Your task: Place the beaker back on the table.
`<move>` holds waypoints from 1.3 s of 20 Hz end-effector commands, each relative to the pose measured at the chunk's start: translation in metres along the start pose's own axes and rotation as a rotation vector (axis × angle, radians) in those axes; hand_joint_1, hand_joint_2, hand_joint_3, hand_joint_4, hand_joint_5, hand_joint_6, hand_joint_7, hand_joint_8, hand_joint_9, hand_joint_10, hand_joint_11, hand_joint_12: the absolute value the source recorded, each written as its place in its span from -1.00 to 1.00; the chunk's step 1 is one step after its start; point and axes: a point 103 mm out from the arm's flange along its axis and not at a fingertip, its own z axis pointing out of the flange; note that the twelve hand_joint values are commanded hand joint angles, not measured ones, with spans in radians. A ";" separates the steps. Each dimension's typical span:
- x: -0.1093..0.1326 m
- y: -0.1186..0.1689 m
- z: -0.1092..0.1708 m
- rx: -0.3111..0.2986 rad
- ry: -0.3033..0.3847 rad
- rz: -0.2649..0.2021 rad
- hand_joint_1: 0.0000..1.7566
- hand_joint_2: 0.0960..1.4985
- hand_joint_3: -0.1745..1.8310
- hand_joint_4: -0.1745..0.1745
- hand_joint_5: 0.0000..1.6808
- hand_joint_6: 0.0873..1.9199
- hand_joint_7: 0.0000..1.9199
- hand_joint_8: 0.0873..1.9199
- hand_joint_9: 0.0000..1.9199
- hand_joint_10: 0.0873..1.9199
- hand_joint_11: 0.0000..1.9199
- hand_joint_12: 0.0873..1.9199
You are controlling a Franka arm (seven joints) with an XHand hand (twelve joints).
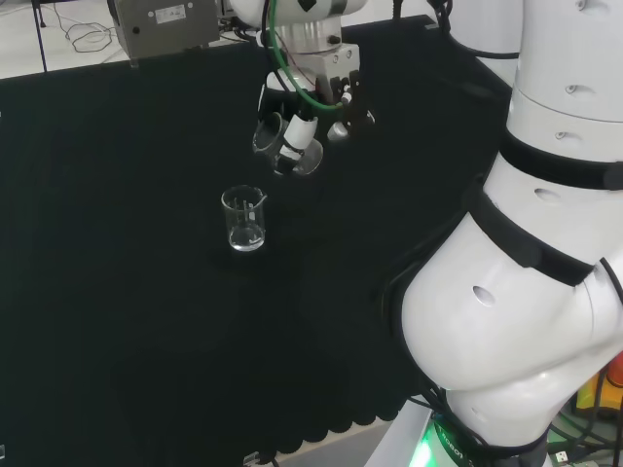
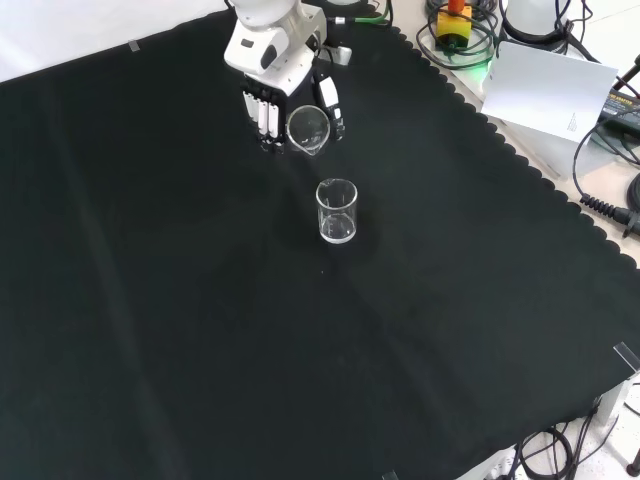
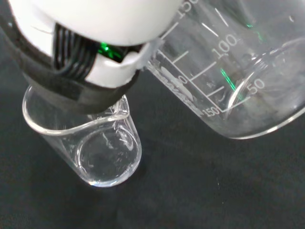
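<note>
Two clear glass beakers show here. One, the held beaker point(image 2: 308, 130), is up in the air off the black cloth point(image 2: 200, 300), tilted so that its open mouth faces the front view's camera and upward. In the head view the same held beaker point(image 1: 288, 148) hangs tilted, mouth toward the upper left, above and to the right of the other piece. In the wrist view its graduated wall point(image 3: 238, 76) lies close and large, slanted, with its base curving just above the cloth.

The hand point(image 2: 270, 105) is closed round this beaker: black and white fingers point(image 2: 263, 118) lie down one side of the glass in the front view, and the thumb point(image 2: 330, 105) presses the other side. In the head view the hand point(image 1: 311, 102) sits directly over the beaker, at the end of the white arm link coming from the view's top.

The standing beaker point(image 2: 337, 211) rests upright on the cloth, just below the held one in the front view, apart from it. The head view shows it point(image 1: 243, 219) upright too, with its spout to the upper right. In the wrist view the standing beaker point(image 3: 90, 143) looks empty or nearly so; I cannot tell whether a thin film of liquid lies at its base.
</note>
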 end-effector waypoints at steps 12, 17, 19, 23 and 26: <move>-0.059 0.019 0.037 -0.119 0.247 0.031 0.60 -0.18 -0.23 -1.00 0.48 -0.36 0.27 -0.32 0.50 -0.52 0.29 -0.27; -0.072 0.031 0.046 -0.130 0.321 -0.004 0.64 -0.41 0.00 -1.00 0.45 -0.32 0.40 -0.38 0.64 -0.73 0.31 -0.30; -0.079 0.036 0.054 -0.164 0.384 -0.026 0.64 -0.28 -0.16 -1.00 0.52 -0.44 0.36 -0.42 0.59 -0.75 0.30 -0.32; -0.079 0.042 0.061 -0.183 0.413 -0.074 0.64 -0.28 -0.17 -1.00 0.53 -0.46 0.37 -0.41 0.61 -0.83 0.31 -0.35; -0.075 0.047 0.067 -0.178 0.426 -0.103 0.65 -0.44 0.02 -1.00 0.50 -0.35 0.45 -0.40 0.72 -1.00 0.32 -0.37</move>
